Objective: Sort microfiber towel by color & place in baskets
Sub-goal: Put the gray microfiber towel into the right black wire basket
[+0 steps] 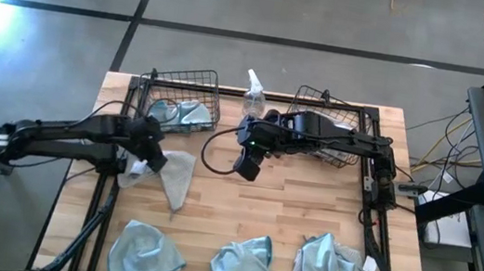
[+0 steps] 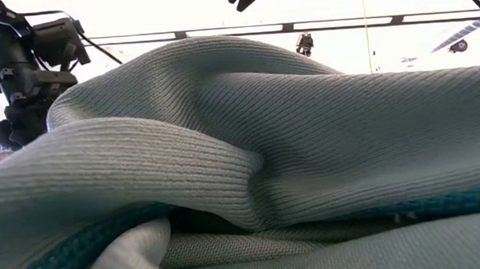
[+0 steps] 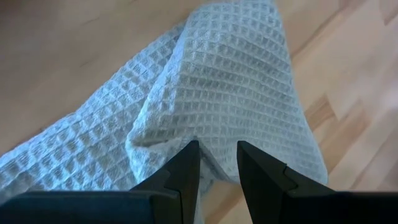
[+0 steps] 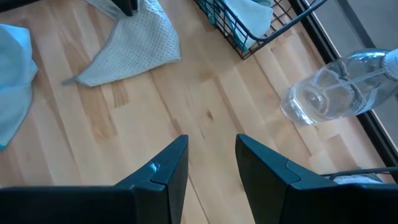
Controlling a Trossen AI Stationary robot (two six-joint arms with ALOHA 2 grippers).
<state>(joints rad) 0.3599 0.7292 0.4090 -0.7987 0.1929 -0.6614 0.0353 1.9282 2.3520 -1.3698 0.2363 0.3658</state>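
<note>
STEP: sorting, my left gripper [image 1: 153, 157] hovers over pale waffle towel [image 1: 176, 175], jaws part open, mid-table left | NEXT: prob grip, lift, carry to a basket [image 1: 160, 83]; right gripper [image 1: 247, 166] parted, empty, hovers centre | TEXT: tags unreadable

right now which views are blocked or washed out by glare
Low view: a ribbed grey-white cloth with teal edging fills nearly the whole picture, and the ceiling behind is blown out white. High view: bright glare on the floor at upper left. Left wrist view: a pale waffle-weave cloth crowds the picture.
</note>
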